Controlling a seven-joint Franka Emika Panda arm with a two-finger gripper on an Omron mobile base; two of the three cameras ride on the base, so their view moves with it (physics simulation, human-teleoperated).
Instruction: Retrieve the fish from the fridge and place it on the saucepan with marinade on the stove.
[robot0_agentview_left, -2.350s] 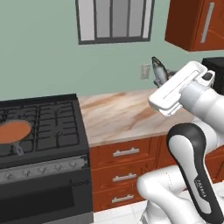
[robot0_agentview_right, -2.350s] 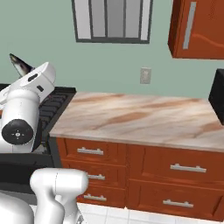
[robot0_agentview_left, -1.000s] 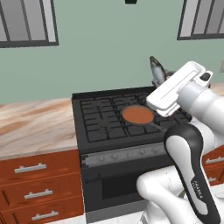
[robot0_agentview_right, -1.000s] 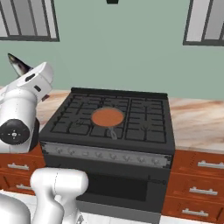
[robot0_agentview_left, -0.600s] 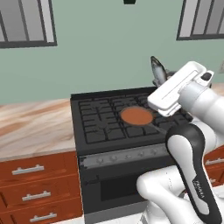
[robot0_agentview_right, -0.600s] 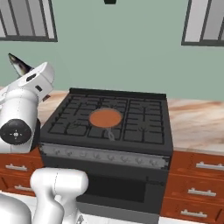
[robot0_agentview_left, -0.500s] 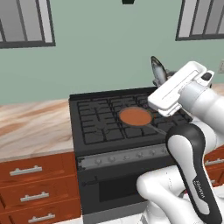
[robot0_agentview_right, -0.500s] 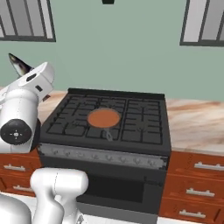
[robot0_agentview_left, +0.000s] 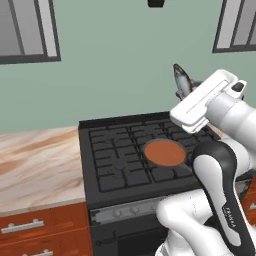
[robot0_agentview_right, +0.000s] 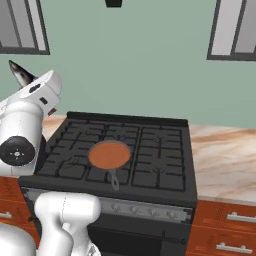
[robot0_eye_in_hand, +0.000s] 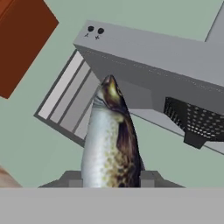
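The fish (robot0_eye_in_hand: 111, 140), slender, silver-grey with a dark speckled back, stands up between my gripper (robot0_eye_in_hand: 111, 179) fingers in the hand view, and the gripper is shut on it. In the left base view the fish (robot0_agentview_left: 182, 80) sticks up above my raised hand, high over the right side of the stove (robot0_agentview_left: 120, 165). Its tip (robot0_agentview_right: 20, 75) pokes past my hand at the far left of the right base view. The saucepan with marinade (robot0_agentview_right: 108, 154) sits on the stove's (robot0_agentview_right: 160, 165) front middle grate, handle toward the knobs. Its orange-brown surface (robot0_agentview_left: 164, 152) lies below my forearm. The fridge is out of view.
Marble counters (robot0_agentview_left: 35, 160) (robot0_agentview_right: 225, 160) flank the stove over red-brown drawers (robot0_agentview_right: 227, 220). Barred windows (robot0_agentview_left: 25, 30) (robot0_agentview_right: 235, 27) hang on the green wall. The grey range hood (robot0_eye_in_hand: 153, 57) and a red-brown cabinet (robot0_eye_in_hand: 22, 39) show beyond the fish in the hand view.
The base has moved well along the counter, so the stove has shifted far across both views. My arm holds the same raised pose with the fish still gripped.
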